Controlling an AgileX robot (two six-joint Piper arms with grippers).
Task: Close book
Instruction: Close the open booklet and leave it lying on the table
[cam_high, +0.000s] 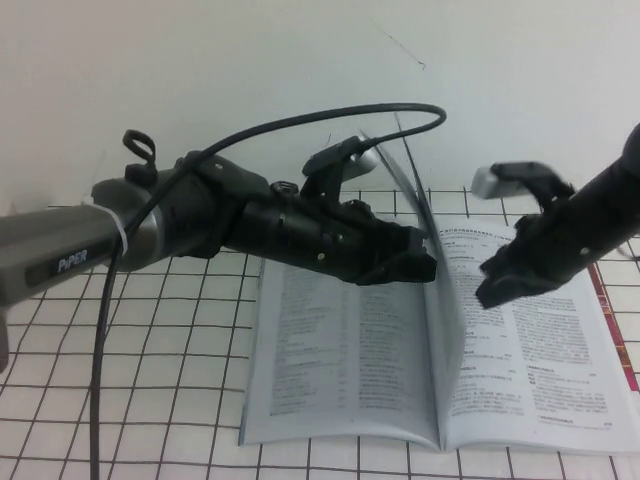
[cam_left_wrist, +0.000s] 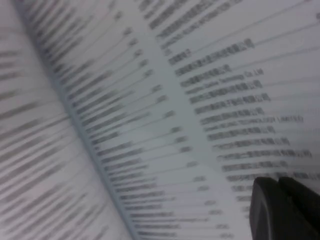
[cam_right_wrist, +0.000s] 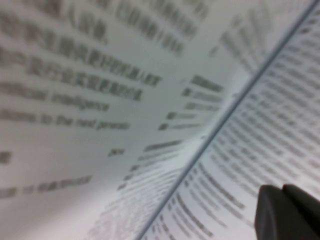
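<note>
The book (cam_high: 350, 340) lies open and face up on the gridded table (cam_high: 150, 400), its printed pages spread to both sides of its spine (cam_high: 440, 405). One page (cam_high: 412, 185) stands nearly upright out of the spine, curving a little toward the left half, its top edge about level with the tops of the grippers.

The left gripper (cam_high: 420, 265) reaches across the left half of the book and ends just left of the spine, its tip against the foot of the standing page. In the left wrist view its dark fingertips (cam_left_wrist: 265, 205) sit side by side with only a thin seam between them, closed together with nothing between them, hovering close over lines of print near the spine. A black cable (cam_high: 300, 120) arches above this arm and loops back down to the camera mounted on it.

The right gripper (cam_high: 495, 282) hangs just right of the spine, above the right-hand page and apart from the standing page. The right wrist view shows its fingertips (cam_right_wrist: 272, 210) likewise pressed together and gripping nothing, with the spine running diagonally through the blurred text beneath.

A red strip of cover (cam_high: 612, 320) shows along the book's edge farthest right of the spine
</note>
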